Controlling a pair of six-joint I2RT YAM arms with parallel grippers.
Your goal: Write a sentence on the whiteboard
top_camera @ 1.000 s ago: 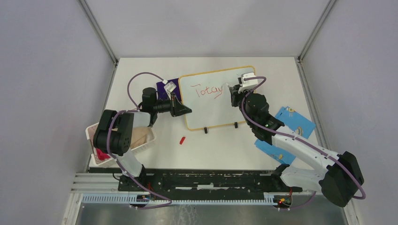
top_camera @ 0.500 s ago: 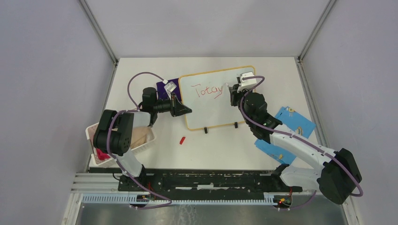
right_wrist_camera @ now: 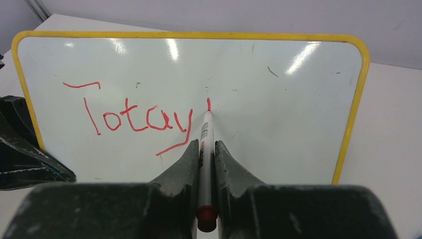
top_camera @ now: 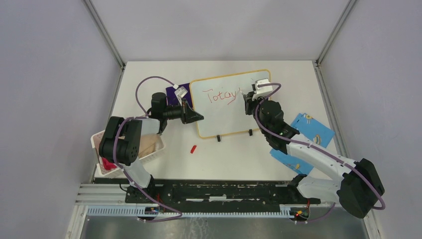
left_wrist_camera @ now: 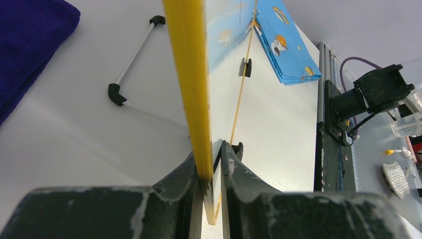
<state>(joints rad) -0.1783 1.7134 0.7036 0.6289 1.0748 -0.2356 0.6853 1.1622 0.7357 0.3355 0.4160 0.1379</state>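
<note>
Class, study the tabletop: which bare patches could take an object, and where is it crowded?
Bare: the near strip of table between the red cap and the blue card; also the far strip behind the whiteboard. Crowded: the left side, where white bin, purple cloth and left hand clamping the board meet; the right hand holds the marker at the board.

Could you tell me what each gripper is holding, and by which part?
The left gripper clamps the whiteboard by its yellow-framed side edge; the right gripper grips a marker along its barrel.
</note>
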